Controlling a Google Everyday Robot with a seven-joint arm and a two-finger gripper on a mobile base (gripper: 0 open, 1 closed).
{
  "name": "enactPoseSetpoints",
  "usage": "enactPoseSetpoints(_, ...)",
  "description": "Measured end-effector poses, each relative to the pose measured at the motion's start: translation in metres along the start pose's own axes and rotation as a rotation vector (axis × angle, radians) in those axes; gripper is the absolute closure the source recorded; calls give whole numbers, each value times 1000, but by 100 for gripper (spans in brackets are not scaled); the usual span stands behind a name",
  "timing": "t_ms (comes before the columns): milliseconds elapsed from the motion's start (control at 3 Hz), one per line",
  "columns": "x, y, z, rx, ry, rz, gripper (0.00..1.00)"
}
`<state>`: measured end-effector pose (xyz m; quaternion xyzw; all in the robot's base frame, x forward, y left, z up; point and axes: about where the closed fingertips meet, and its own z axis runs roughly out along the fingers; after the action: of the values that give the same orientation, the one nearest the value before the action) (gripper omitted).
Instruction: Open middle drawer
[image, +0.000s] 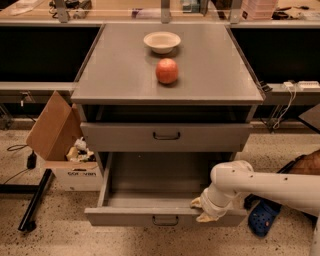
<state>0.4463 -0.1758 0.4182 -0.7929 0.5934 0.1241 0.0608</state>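
The middle drawer (125, 217) is a wide, shallow grey drawer with a small dark bar handle (165, 220). It stands pulled far out of the cabinet, and its inside looks empty. My gripper (204, 210) is at the drawer's front rim, right of the handle, at the end of my white arm (260, 186), which reaches in from the right. The taller-fronted top drawer (166, 136) sits above, slightly ajar. The lowest drawer is hidden under the open one.
An apple (167, 70) and a white bowl (161, 41) sit on the cabinet top (110, 75). An open cardboard box (60, 145) stands on the floor at the left beside a black bar (35, 200). A blue shoe (262, 217) lies at the right.
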Motion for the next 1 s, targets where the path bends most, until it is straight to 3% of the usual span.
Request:
enactPoseSetpoints(333, 0, 5, 1, -4, -11, 2, 100)
enactPoseSetpoints(1000, 0, 5, 1, -5, -11, 2, 53)
